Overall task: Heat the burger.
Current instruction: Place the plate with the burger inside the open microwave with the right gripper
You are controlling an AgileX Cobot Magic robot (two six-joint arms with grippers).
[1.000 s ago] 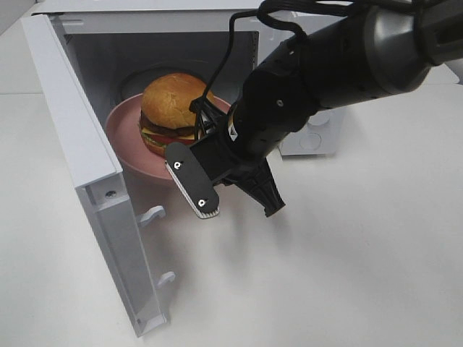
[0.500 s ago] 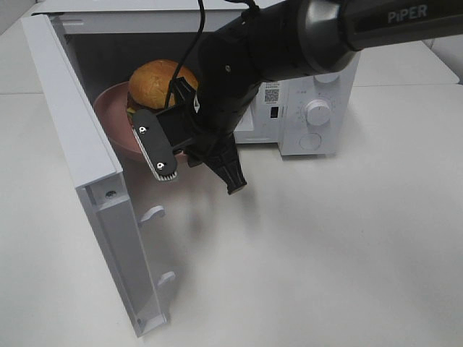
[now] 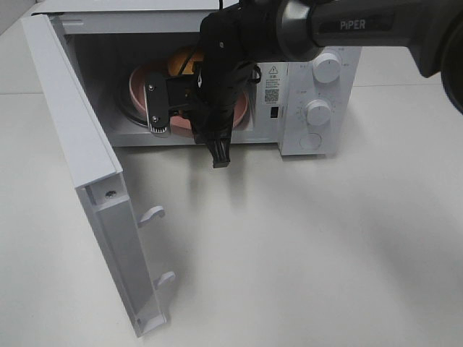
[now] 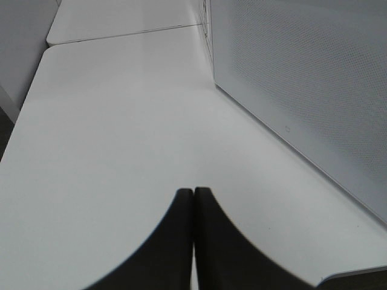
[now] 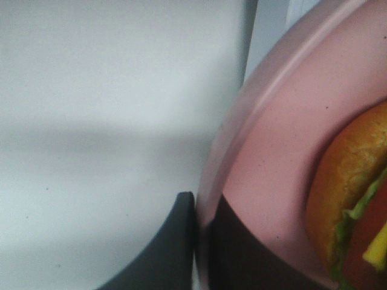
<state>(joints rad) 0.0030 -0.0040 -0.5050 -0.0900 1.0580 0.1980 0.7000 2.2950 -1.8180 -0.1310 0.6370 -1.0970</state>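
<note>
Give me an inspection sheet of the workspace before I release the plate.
Surface: white table, carrying the microwave.
Job's things: burger sits on the pink plate, inside the microwave cavity; door wide open.
Clutter: nothing seen.
Grippers: right gripper shut on the pink plate's rim; left gripper shut, empty, over the table beside a perforated white panel.
Cables: black cable looped at the right arm's wrist, close to the cavity opening.
Surroundings: second white tabletop beyond a seam.
</note>
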